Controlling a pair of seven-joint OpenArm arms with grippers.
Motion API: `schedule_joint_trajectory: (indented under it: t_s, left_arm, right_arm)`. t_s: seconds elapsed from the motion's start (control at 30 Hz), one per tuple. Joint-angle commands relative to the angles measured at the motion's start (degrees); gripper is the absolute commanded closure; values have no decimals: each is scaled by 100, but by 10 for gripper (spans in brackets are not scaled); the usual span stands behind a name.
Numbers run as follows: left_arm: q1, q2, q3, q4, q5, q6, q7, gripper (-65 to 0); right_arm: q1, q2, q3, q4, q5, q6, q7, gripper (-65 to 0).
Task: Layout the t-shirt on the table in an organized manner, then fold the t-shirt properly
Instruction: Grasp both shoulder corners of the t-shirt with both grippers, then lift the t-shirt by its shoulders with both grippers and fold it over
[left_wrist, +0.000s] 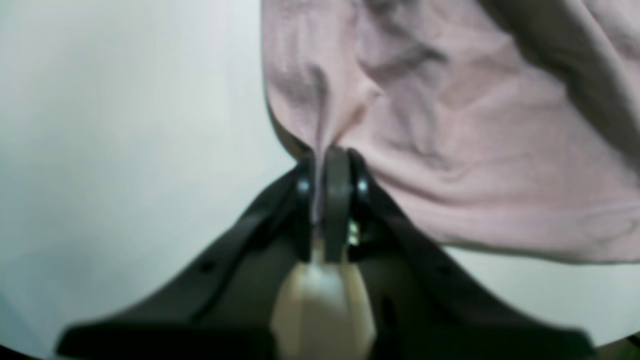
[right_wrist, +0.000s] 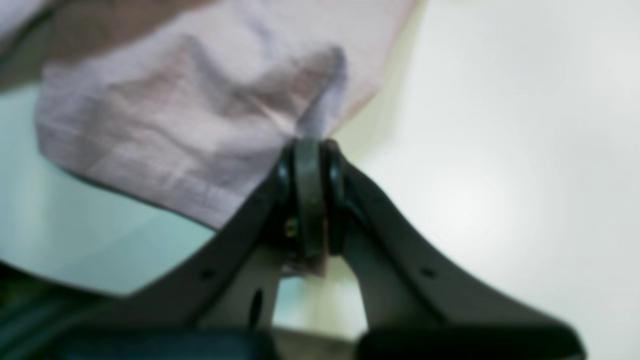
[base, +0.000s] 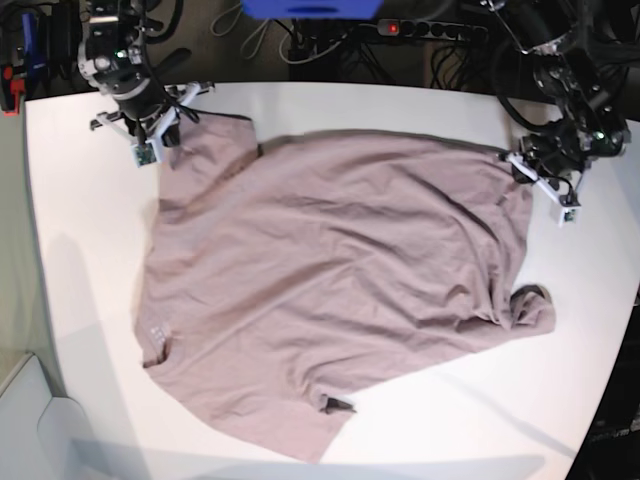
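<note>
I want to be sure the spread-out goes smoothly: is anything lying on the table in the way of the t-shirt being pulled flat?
Nothing visible does. The left gripper and right gripper are each shut on an edge of the t-shirt, and the table around the cloth shows only bare white surface.

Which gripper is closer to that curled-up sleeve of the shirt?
Left. The left gripper pinches the shirt just beyond the sleeve; the right gripper pinches its far corner.
</note>
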Motion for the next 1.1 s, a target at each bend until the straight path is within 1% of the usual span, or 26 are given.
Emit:
schedule_joint_trajectory:
  t_s: [0.0, 0.1, 0.2, 0.3, 0.37, 0.47, 0.6, 0.67, 0.8, 0.9, 1.07]
  left_arm:
    - [43, -29, 1, 229, -140, 1, 101, -4]
    - [140, -55, 1, 871, -809, 1, 110, -4]
    - [175, -213, -69, 1566, -1433, 1, 66, -4]
    - [113, -275, -368, 1988, -2031, 1, 66, -4]
    - [-89, -319, -623, 2190, -2400, 1, 101, -4]
    - [-476, -371, -852, 2287, -2769, 9, 110, -4]
    - [-801, -389, -834, 2287, -2866, 9, 119, -4]
    - [-951, -371, -808, 2243, -2848, 9, 119, -4]
    - [-1434, -327, -570, 1996, -2813, 53, 119, -4]
    - [-1830, -231, -377, 1724, -2620, 53, 119, -4]
    - [-2445, -204, 159, 1170, -2409, 36, 83, -4]
  right_arm:
    - [-100, 46, 56, 216, -116, -41, -193, 0]
    - [-135, 29, 355, 963, -116, -33, -175, 0]
    - [24, 20, 575, 1499, -116, -33, -122, 0]
    - [322, 20, 874, 1561, -116, -33, -122, 0]
    - [577, 2, 1085, 1561, -107, -33, -122, 0]
    - [1026, -68, 1436, 1561, 166, -33, -122, 0]
    - [1509, -24, 1814, 1569, 807, -33, -122, 0]
    - [1791, -24, 1920, 1569, 983, -33, -122, 0]
    - [2520, -24, 1902, 1561, 1203, -33, -122, 0]
    - [3030, -24, 1797, 1561, 1379, -33, -149, 0]
    - [3672, -24, 1603, 1561, 1379, -33, -149, 0]
